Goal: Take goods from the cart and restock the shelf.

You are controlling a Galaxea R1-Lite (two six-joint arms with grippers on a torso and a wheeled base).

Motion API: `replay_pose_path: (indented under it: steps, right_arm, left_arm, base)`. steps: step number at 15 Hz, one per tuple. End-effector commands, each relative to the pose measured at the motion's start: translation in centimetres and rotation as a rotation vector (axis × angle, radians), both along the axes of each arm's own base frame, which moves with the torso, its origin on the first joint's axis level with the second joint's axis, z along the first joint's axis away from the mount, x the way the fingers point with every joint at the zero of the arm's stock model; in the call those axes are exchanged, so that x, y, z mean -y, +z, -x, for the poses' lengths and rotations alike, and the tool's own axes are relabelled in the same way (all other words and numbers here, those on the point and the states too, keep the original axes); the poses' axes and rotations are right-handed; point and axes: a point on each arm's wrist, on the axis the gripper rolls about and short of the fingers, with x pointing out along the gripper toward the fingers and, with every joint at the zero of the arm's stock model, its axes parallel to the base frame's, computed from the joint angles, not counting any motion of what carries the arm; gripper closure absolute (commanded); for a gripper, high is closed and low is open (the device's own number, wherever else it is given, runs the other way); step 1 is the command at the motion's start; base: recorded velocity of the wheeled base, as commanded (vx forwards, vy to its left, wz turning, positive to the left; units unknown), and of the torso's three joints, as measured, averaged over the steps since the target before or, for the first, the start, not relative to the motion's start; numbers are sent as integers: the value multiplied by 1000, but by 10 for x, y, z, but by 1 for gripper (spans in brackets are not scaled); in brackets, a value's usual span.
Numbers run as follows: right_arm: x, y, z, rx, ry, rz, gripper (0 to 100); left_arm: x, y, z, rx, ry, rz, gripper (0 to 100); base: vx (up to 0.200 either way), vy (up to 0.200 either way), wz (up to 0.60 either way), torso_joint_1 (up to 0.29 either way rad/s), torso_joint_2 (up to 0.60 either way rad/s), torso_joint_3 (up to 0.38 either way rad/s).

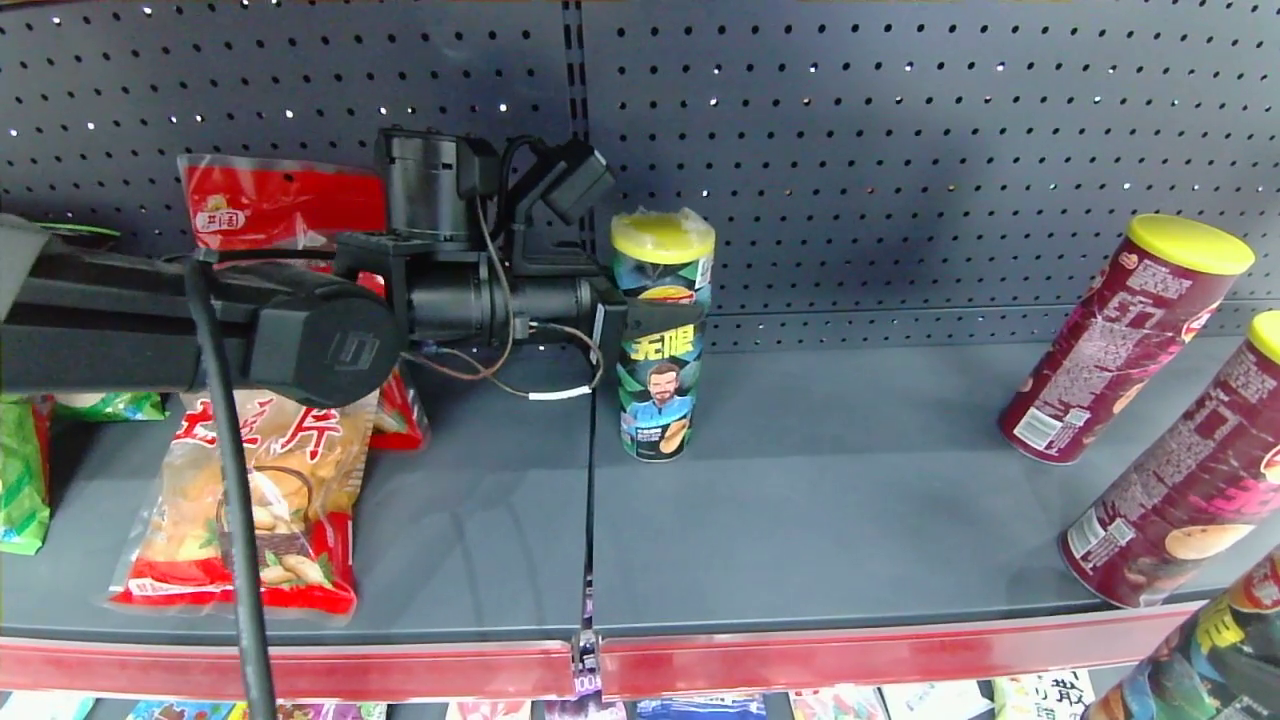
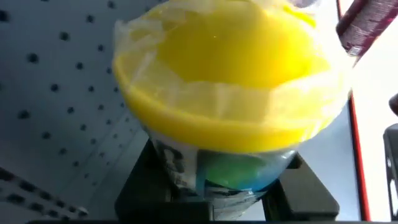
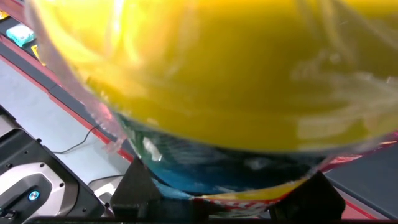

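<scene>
The can stands upright on the shelf near the pegboard. The left hand is clamped round its middle, one finger across the front and the other hidden behind. Well to the can's right are two maroon cans, the nearer cut off at the edge, and to its left lie snack bags partly hidden by the arm. Lower right of the can, past the shelf lip, a second can, with its lid blurred and its body mostly cut off, is gripped in the right hand.
</scene>
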Motion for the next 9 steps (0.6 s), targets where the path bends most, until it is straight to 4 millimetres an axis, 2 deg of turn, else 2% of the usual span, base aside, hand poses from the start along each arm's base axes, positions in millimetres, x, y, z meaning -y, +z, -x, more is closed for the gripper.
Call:
replay_pose_path:
  steps: [1,2,3,4,9]
  right_arm:
    - [-1,0,-1,-6,2,2,100]
    - [-1,0,-1,-6,2,2,100]
    - [-1,0,-2,-10,2,3,100]
    - [-1,-1,-2,-12,2,4,100]
    - [-1,0,-2,-7,2,2,100]
  left_arm:
    - [-1,8,22,-12,-8,5,100]
    - [-1,9,23,-13,-8,6,100]
    - [2,14,45,-34,-8,12,100]
    - [3,15,51,-37,-12,14,100]
    - [-6,1,93,-75,-16,-26,100]
  base:
    - [0,0,0,0,0,0]
    - [0,0,0,0,0,0]
    - [0,0,0,0,0,0]
    - [0,0,0,0,0,0]
    - [0,0,0,0,0,0]
